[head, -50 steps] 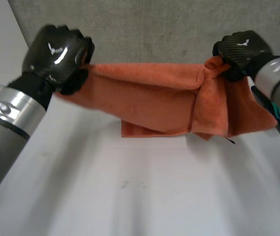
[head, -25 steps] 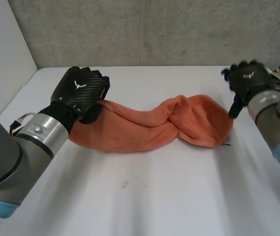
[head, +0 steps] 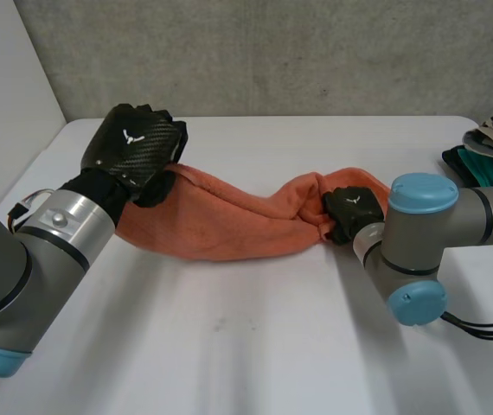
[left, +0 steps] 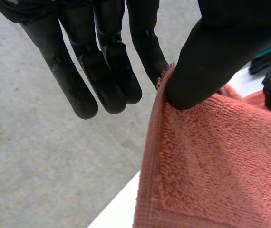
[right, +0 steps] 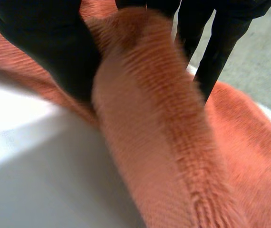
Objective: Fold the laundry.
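Left hand (head: 134,143) pinches one end of the orange towel (head: 229,229) between thumb and fingers.
Right hand (head: 350,212) clasps a bunched fold near the other end; the towel lies twisted between them on the white surface (head: 255,346).

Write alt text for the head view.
An orange towel lies twisted across a white table, the left robot hand pinching one end and the right robot hand gripping the bunched other end. More laundry sits piled at the table's far right corner.
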Controlling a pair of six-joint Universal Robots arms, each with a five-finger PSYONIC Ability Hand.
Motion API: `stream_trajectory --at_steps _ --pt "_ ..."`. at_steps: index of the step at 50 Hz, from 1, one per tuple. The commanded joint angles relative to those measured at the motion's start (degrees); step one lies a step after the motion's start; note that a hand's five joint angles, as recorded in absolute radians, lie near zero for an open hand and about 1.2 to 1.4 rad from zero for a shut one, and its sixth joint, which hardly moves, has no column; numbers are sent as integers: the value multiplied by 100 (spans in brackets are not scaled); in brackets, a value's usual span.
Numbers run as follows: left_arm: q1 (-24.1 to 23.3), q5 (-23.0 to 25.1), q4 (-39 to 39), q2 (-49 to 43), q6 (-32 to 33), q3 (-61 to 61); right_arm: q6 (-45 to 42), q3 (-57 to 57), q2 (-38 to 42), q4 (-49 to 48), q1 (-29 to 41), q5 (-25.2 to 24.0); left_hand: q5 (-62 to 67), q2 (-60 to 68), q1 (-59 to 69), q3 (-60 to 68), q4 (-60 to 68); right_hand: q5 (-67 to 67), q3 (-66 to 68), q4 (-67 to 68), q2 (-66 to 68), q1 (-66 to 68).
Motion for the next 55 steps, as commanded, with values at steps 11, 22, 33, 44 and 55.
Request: stream_trajectory --at_steps 11,22,33,44,55 --pt "1355 -458 -408 855 974 924 -169 16 -3801 1767 -1235 -881 1407 1130 1357 1163 1121 1678 1701 1685 1641 2384" --pt "1602 -248 -1331 786 1027 1268 -169 -759 -3961 3368 -2590 -1831 1407 1130 1357 1163 1121 1678 1701 1685 1641 2384" --pt "1462 26 -1139 -1050 1255 1565 -90 -968 -2179 3091 -2195 -1709 1407 1130 1357 1163 1121 1678 1701 1685 1641 2384" --pt "863 -1503 1514 -2045 1660 4378 2027 -2121 -1736 -697 -1579 58 1407 1130 1357 1163 1121 1678 1701 1685 1641 2384" --pt "794 -1083 2008 -1123 1598 2237 1976 -2200 -1597 1758 -1816 -1145 1407 1130 1357 1163 1121 1678 1701 1685 1641 2384"
